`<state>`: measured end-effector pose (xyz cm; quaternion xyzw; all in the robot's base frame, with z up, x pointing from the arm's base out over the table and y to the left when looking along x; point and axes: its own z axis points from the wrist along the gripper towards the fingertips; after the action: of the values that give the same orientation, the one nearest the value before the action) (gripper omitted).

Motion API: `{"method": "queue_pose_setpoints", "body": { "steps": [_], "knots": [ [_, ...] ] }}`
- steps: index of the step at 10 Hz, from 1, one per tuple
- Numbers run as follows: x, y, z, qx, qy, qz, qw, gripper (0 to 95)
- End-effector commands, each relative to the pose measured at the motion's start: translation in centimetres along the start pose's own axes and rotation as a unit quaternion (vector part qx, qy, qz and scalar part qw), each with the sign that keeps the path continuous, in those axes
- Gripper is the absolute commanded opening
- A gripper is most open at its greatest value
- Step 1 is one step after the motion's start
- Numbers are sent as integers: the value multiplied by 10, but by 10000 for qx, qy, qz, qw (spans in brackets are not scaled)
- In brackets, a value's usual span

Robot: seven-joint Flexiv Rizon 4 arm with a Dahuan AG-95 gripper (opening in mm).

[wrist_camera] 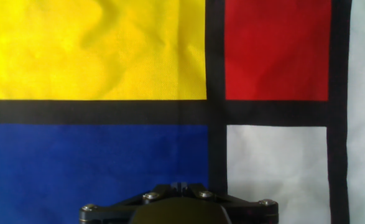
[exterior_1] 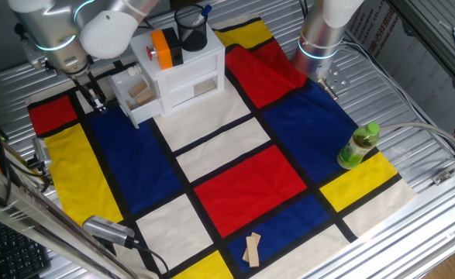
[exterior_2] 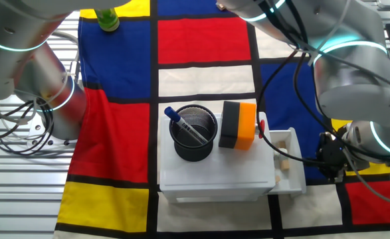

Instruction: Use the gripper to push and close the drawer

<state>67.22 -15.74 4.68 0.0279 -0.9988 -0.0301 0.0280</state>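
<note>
Ribbed silver metal desk (exterior_1: 413, 93) fills the scene, draped with a cloth (exterior_1: 243, 186) of red, blue, yellow and white blocks edged in black. Cables (exterior_2: 15, 126) coil over the bare metal beside it. Lighting even, bright.

The hand view looks straight down on a colour-block cloth (wrist_camera: 95, 50). A yellow panel (wrist_camera: 95, 46) fills the area from 9 to 12 o'clock, a red panel (wrist_camera: 277, 46) sits toward 1 o'clock, a blue panel (wrist_camera: 76, 165) lies toward 8 o'clock, and a white panel (wrist_camera: 275, 168) toward 4 o'clock. Black bands (wrist_camera: 215, 112) divide them, crossing just right of centre. At 6 o'clock the gripper (wrist_camera: 179, 205) body's dark edge with screws shows; its closed fingertips are in sight.
</note>
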Motion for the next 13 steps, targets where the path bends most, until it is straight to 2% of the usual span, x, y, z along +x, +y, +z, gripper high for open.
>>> {"method": "queue_pose_setpoints", "body": {
  "steps": [1,7,13],
  "knots": [
    [3,-1,0,-10,-18,-10,10000,0],
    [5,3,-2,-72,19,33,10000,0],
    [13,2,1,-133,5,68,9999,0]
  ]
}}
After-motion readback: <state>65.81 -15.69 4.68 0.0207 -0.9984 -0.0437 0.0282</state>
